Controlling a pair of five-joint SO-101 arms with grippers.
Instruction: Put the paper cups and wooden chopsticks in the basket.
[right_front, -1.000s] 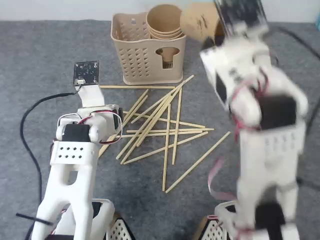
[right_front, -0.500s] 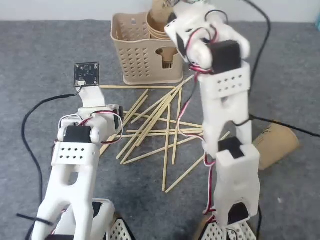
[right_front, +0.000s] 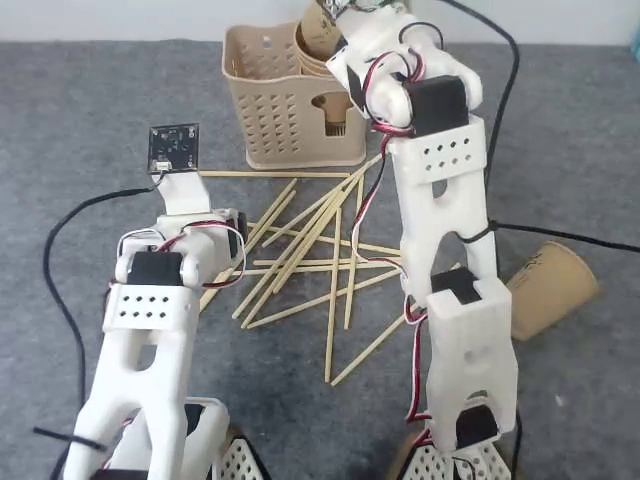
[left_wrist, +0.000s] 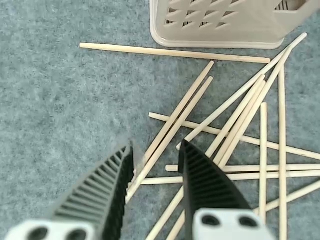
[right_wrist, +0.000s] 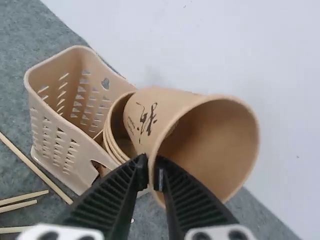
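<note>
My right gripper (right_wrist: 151, 162) is shut on the rim of a brown paper cup (right_wrist: 200, 135), holding it tilted over the beige basket (right_wrist: 65, 100). A stack of cups (right_wrist: 116, 135) stands inside the basket. In the high view the held cup (right_front: 320, 25) hangs above the basket's (right_front: 275, 110) right end. Another paper cup (right_front: 548, 290) lies on its side at the right. Wooden chopsticks (right_front: 320, 250) lie scattered in front of the basket. My left gripper (left_wrist: 156, 147) is open just above the chopsticks (left_wrist: 235, 130), with nothing between its fingers.
A grey carpet (right_front: 90, 100) covers the table. One chopstick (right_front: 270, 174) lies along the basket's front. A black cable (right_front: 560, 240) runs across the right side near the fallen cup. The right arm (right_front: 440, 200) stands over the chopstick pile's right part.
The right arm swung left with the cup, from right of the basket to over it, then edged a little further. The cup lying at the right came into sight. The left arm kept still.
</note>
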